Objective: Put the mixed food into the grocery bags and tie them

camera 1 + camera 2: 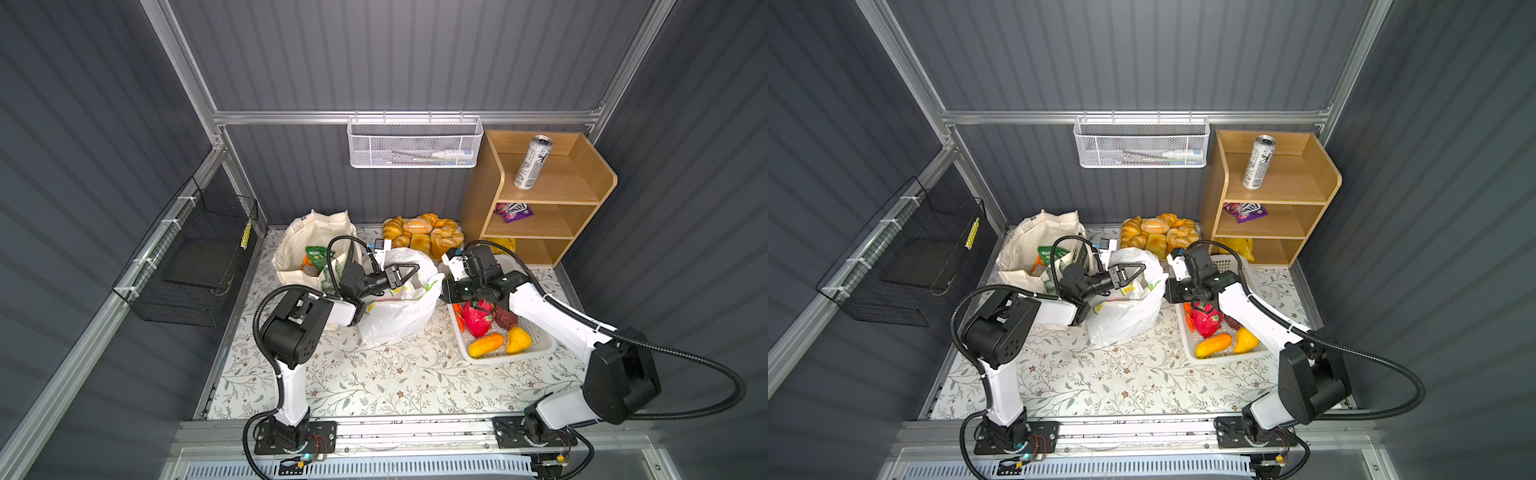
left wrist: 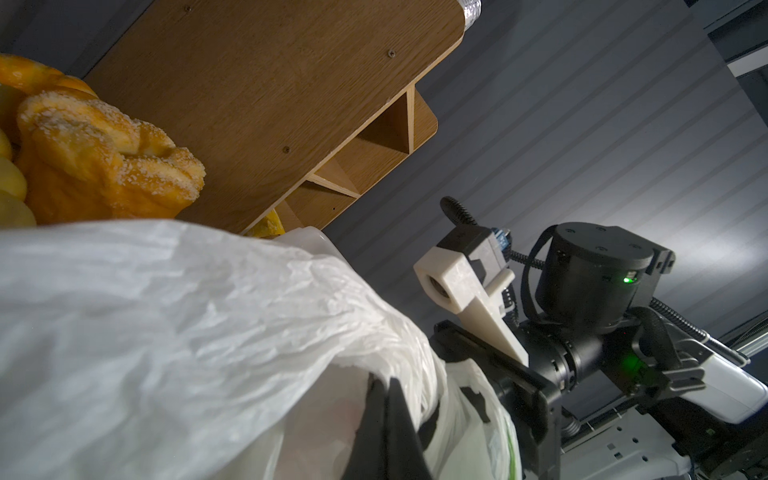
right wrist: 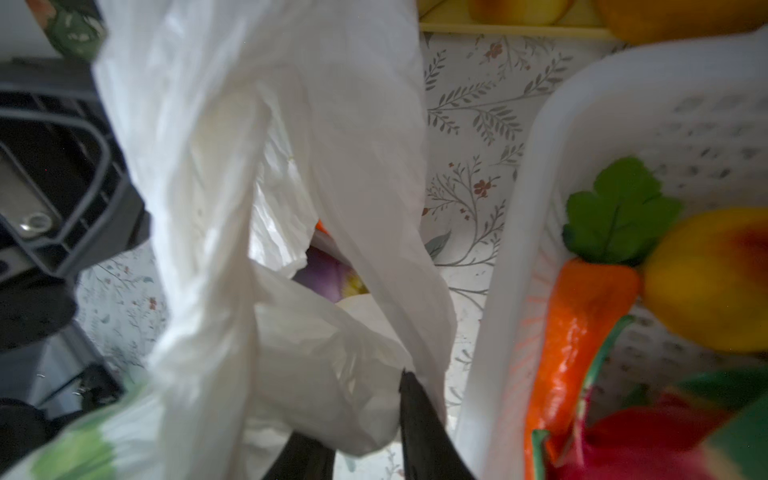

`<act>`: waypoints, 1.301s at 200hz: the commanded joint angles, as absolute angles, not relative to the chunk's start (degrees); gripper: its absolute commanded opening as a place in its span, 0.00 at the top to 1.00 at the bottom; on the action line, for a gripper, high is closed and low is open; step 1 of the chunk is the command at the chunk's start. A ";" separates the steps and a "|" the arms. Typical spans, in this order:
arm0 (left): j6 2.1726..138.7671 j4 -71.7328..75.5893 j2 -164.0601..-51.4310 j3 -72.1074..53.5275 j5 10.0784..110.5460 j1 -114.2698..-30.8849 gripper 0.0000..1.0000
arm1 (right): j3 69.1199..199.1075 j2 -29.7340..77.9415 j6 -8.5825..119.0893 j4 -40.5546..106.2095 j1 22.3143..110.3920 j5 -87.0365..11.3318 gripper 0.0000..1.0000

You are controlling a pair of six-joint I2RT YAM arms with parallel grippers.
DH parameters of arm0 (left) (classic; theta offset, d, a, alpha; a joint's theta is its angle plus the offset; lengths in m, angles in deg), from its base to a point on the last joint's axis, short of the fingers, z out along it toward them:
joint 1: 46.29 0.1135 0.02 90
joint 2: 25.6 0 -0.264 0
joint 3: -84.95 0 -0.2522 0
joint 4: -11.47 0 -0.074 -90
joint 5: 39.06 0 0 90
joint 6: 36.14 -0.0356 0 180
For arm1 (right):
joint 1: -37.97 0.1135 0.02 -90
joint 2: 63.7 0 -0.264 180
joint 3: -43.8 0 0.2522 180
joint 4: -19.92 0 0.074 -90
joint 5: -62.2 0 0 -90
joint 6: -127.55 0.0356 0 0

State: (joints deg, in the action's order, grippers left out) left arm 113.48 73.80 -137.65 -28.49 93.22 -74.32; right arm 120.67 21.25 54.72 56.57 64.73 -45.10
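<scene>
Holding a purple item [image 3: 328, 274], the plastic bag [image 1: 399, 316] is clenched by the left hand [image 1: 414, 267] and, apparently, the right hand [image 3: 353, 411].

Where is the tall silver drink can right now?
In both top views the drink can stands on the top tier of the wooden shelf unit at the back right, one tier above the purple packet.

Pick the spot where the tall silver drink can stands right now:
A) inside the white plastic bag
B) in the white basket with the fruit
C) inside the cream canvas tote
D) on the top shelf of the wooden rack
D: in both top views the drink can stands upright on the top shelf of the wooden rack.
</scene>
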 commanded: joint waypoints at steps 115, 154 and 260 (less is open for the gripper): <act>113.43 74.42 -134.96 -28.55 94.65 -73.36 1.00 | 114.91 10.93 63.05 60.20 56.80 -38.35 1.00; 112.90 73.93 -134.33 -29.10 94.94 -73.10 1.00 | 110.22 9.18 67.48 58.83 53.06 -37.13 1.00; 108.19 68.81 -129.35 -31.54 93.15 -71.22 1.00 | 108.01 10.79 70.40 54.40 49.40 -41.83 1.00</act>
State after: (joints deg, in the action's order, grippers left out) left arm 111.23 69.45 -132.87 -30.18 96.81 -73.10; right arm 107.23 11.00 69.37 54.06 49.85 -42.85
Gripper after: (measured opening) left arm 0.048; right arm 0.046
